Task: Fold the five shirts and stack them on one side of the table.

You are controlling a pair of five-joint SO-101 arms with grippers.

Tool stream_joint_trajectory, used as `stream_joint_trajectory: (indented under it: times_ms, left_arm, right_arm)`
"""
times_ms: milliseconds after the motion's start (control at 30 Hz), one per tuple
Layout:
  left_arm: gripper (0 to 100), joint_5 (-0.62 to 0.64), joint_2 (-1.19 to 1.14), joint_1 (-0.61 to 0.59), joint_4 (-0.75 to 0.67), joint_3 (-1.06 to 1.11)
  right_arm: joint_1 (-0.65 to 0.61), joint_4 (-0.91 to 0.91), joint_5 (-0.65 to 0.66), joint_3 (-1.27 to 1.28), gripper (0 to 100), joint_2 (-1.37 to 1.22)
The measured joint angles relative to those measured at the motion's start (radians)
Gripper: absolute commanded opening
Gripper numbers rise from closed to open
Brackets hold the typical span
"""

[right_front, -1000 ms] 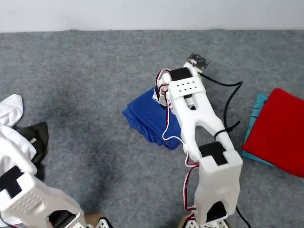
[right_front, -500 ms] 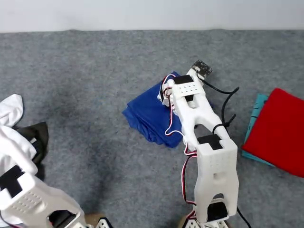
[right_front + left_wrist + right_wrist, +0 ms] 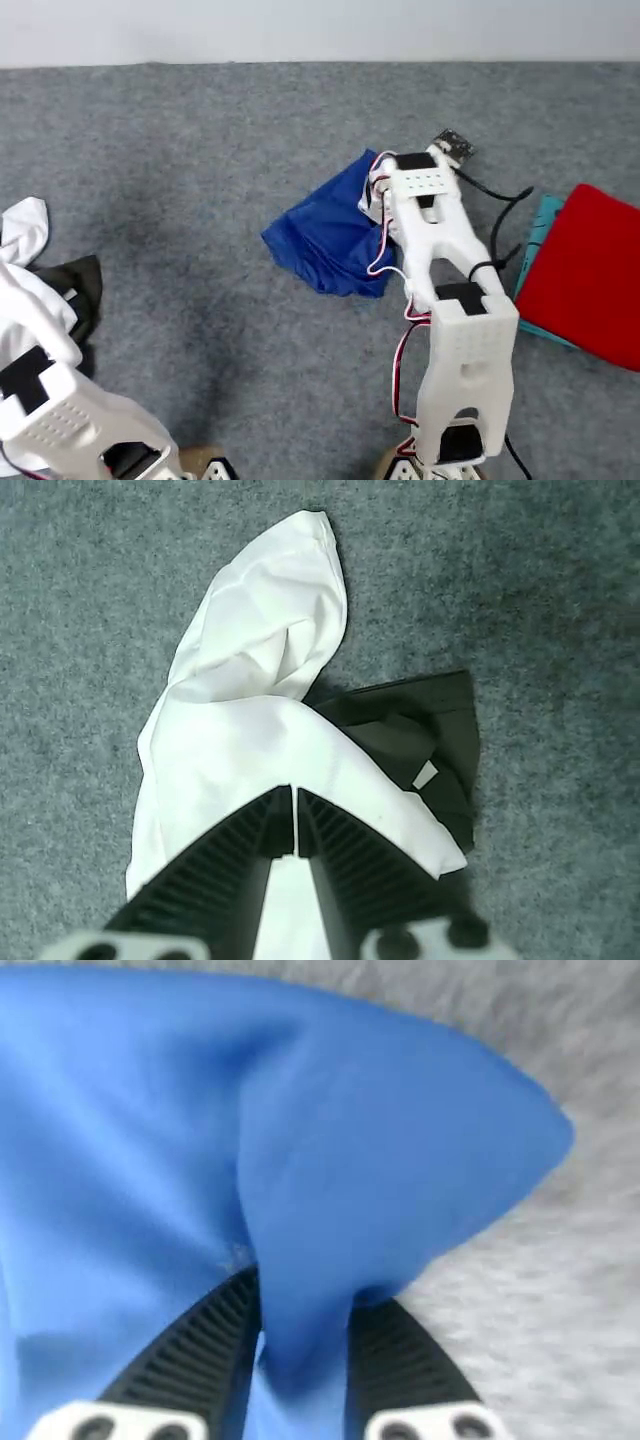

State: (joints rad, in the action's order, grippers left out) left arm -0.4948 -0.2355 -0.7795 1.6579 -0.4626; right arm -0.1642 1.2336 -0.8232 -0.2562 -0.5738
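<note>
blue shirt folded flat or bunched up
Folded but not flat: the blue shirt shows stacked edges, and the right gripper pinches a raised fold.

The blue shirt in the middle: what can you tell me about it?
The blue shirt is soft, plain royal-blue cloth, loosely folded into a rumpled bundle with layered edges showing. It lies near the middle of the grey table cover, apart from the red shirt. The right claw is shut on one edge, a fold pinched between its ribbed black fingers and raised into a peak.
</note>
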Motion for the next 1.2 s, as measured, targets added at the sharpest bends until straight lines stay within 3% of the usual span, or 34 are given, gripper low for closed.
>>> stream_joint_trajectory:
  times_ms: [567, 967, 1200]
  left_arm:
    - [2, 0.000, 0.000, 0.000, 0.000, 0.000]
    - [2, 0.000, 0.000, 0.000, 0.003, 0.000]
    - [2, 0.000, 0.000, 0.000, 0.003, 0.000]
  right_arm:
    - [0.101, 0.348, 0.474, 0.000, 0.9, 0.486]
    - [0.405, 0.439, 0.784, 0.000, 0.9, 0.736]
    - [0.537, 0.385, 0.852, 0.000, 0.9, 0.741]
